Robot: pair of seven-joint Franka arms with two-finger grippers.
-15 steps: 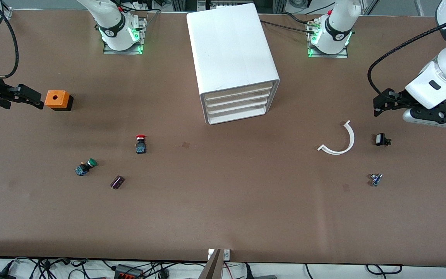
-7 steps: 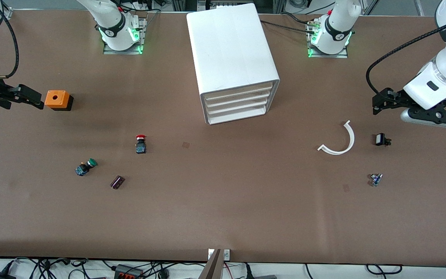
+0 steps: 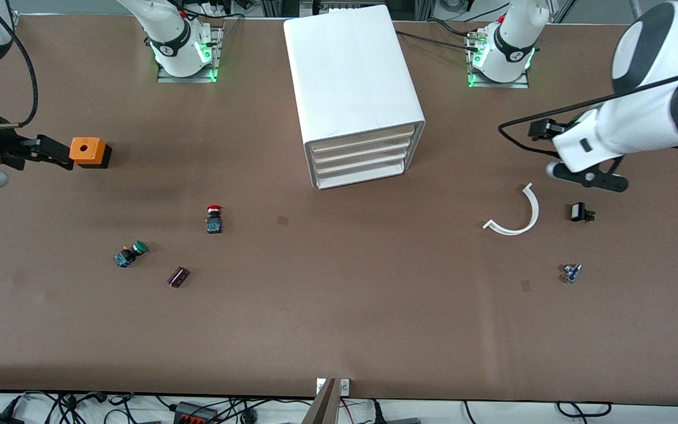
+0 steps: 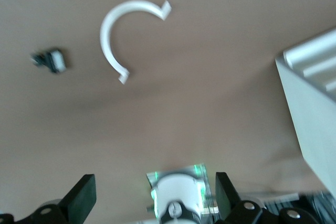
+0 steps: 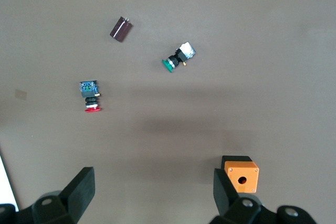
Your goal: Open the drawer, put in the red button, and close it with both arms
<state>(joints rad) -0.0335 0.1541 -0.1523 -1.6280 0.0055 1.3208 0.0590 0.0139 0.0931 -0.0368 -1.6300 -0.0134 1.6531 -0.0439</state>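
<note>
The white cabinet stands at the table's middle, its four drawers all shut and facing the front camera; its corner also shows in the left wrist view. The red button stands on the table nearer the front camera, toward the right arm's end, and it also shows in the right wrist view. My right gripper is open and empty in the air beside the orange box, its jaws wide apart. My left gripper is open and empty above the table near the white arc.
A green-capped button and a small purple part lie nearer the front camera than the red button. A small black switch and a tiny blue part lie toward the left arm's end. The orange box also shows in the right wrist view.
The left arm has swung its gripper toward the cabinet and over the table near the white arc. The right gripper has edged slightly toward the orange box.
</note>
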